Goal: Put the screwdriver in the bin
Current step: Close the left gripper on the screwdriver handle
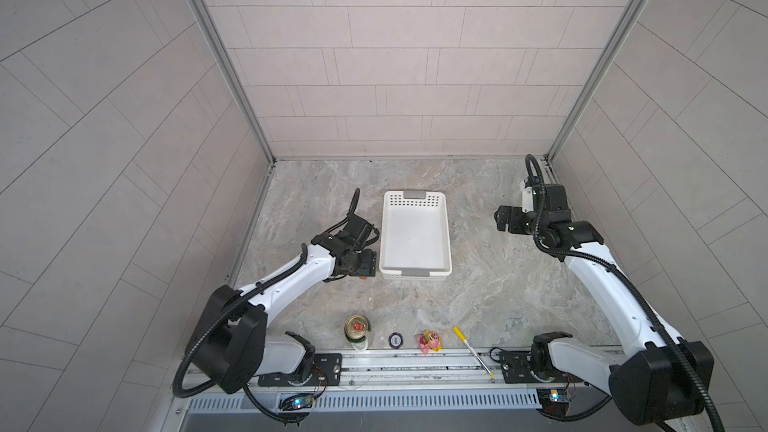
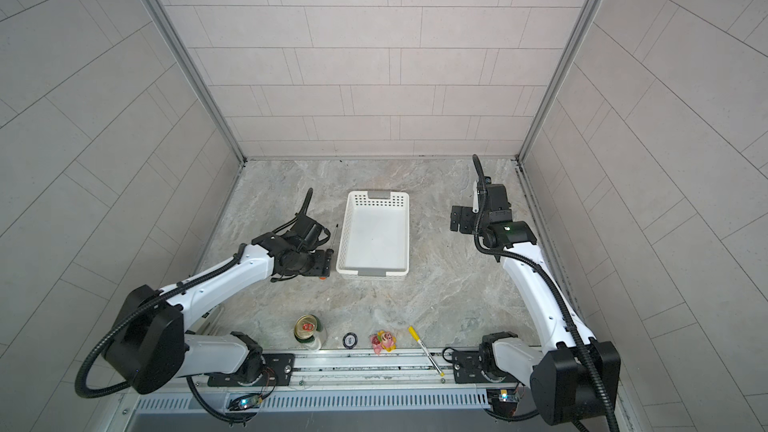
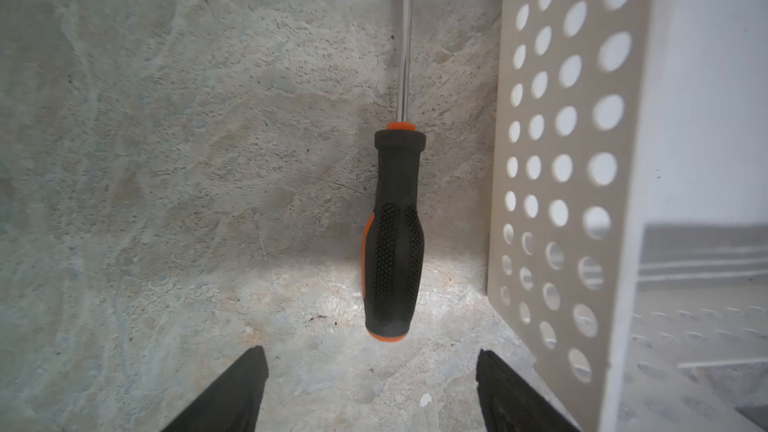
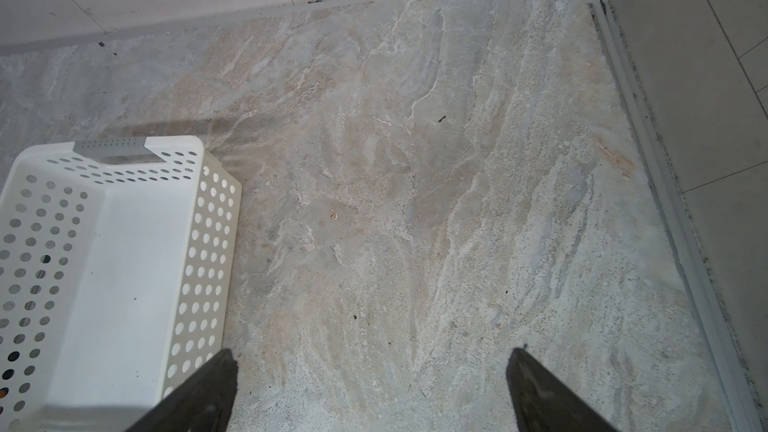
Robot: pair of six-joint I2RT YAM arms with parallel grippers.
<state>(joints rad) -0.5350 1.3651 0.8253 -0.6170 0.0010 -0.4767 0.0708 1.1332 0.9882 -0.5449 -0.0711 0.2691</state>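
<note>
In both top views the bin (image 1: pixel 415 275) sits mid-frame on the marbled table (image 1: pixel 498 292). The left gripper (image 1: pixel 362 266) hangs low just left of the bin's lower left corner. In a top view only the orange end cap of the screwdriver (image 1: pixel 363 278) peeks out below that gripper. In a top view the screwdriver (image 2: pixel 333 238) also shows its thin shaft, running up-frame beside the bin's left wall.

The left wrist view gives what neither top view does. The screwdriver (image 3: pixel 392 234) lies flat on the table, outside the bin (image 3: pixel 561 160), alongside its perforated wall and near it but apart. The left gripper (image 3: pixel 370 351) has its fingers spread wide. The handle's capped end sits in line with the gap, and nothing is gripped.

The right gripper (image 1: pixel 500 218) hovers at the table's upper right, well apart from the bin. Only the right wrist view shows its jaws: the right gripper (image 4: pixel 372 350) is spread over bare table, holding nothing.

A can (image 1: pixel 357 328) and a yellow-capped pen (image 1: pixel 461 334) at the table's lower edge appear only in the top views.
</note>
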